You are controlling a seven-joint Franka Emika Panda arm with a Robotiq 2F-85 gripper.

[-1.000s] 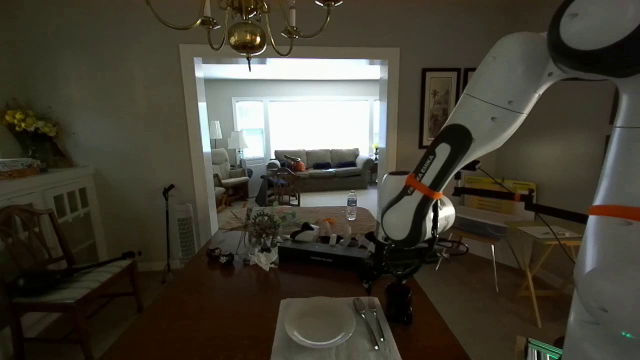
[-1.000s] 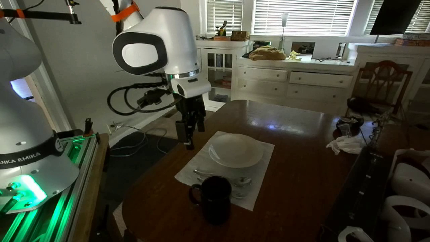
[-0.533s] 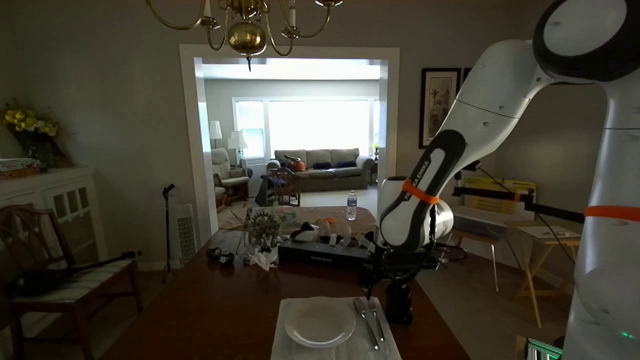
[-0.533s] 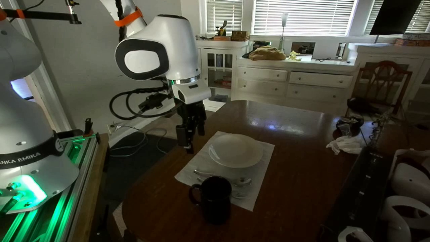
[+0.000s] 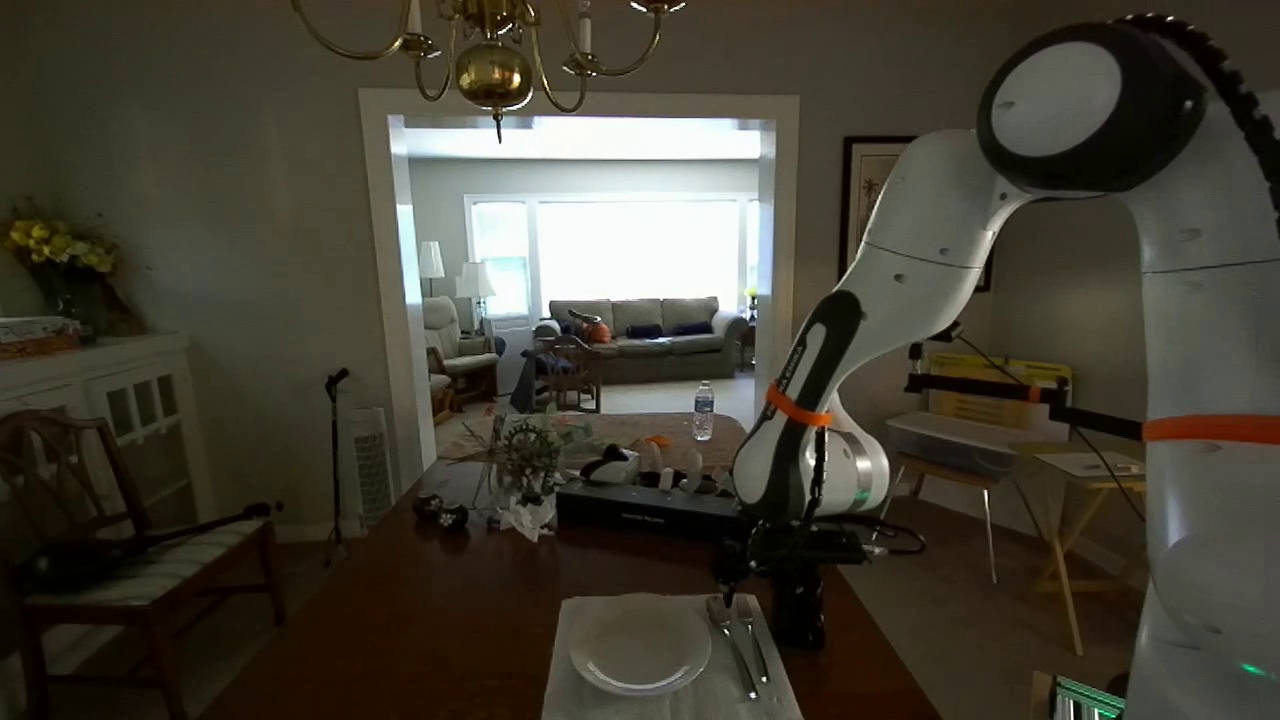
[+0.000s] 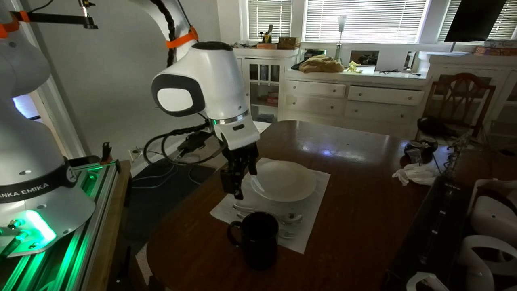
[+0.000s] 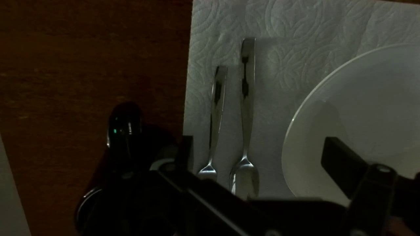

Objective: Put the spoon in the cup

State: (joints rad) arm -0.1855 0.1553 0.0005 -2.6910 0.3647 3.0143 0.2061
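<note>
The silvery spoon (image 5: 740, 655) lies on the white placemat between the plate and the fork, its bowl and handle showing in an exterior view (image 6: 291, 218). In the wrist view the spoon (image 7: 247, 114) lies between my spread fingers, its bowl tip hidden by the gripper body. The cup, a black mug (image 6: 260, 242) with a handle, stands upright on the table beside the placemat; in the wrist view its handle (image 7: 123, 127) shows at left, the rest mostly hidden by a finger. My gripper (image 7: 259, 150) is open and empty, above the cutlery; it also shows in an exterior view (image 6: 244, 186).
A fork (image 7: 217, 108) lies close beside the spoon. A round white plate (image 6: 284, 182) sits on the placemat (image 6: 315, 210). A long black box (image 5: 640, 510), a bottle (image 5: 704, 412) and decorations stand farther along the wooden table (image 6: 343, 250).
My gripper has moved down and over toward the placemat, nearer the spoon and plate. The spoon, fork, plate and cup have not moved.
</note>
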